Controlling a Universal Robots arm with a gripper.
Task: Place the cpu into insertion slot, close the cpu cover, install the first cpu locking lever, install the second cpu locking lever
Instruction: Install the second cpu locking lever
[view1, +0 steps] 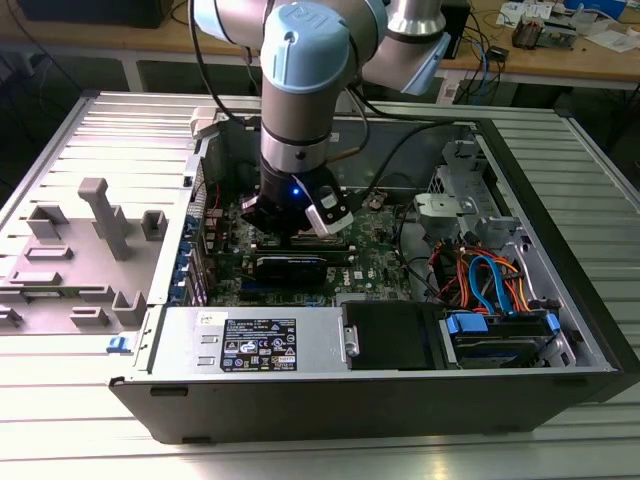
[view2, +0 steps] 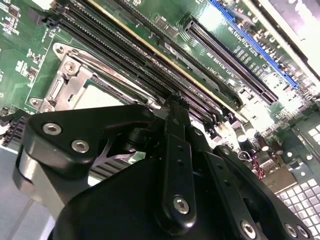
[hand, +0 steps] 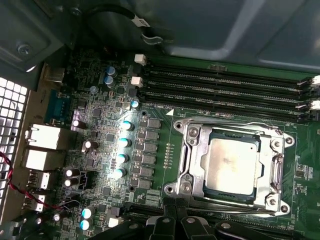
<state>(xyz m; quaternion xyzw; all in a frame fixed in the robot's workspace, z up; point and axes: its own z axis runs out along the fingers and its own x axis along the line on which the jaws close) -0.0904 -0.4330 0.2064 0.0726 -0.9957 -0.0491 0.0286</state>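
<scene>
Gripper is seen just beside the insertion slot, fingers pressed together, nothing held. The cpu is seated in the slot, cpu cover closed around it. Memory slots are ranged beyond the socket.

Ext high; wrists close on insertion slot.

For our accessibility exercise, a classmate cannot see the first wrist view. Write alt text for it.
A silver-grey cpu sits in its socket on a green circuit board, with the metal cpu cover lying closed around it. Black memory slots run alongside, and the black tool hangs close beside the socket.
</scene>
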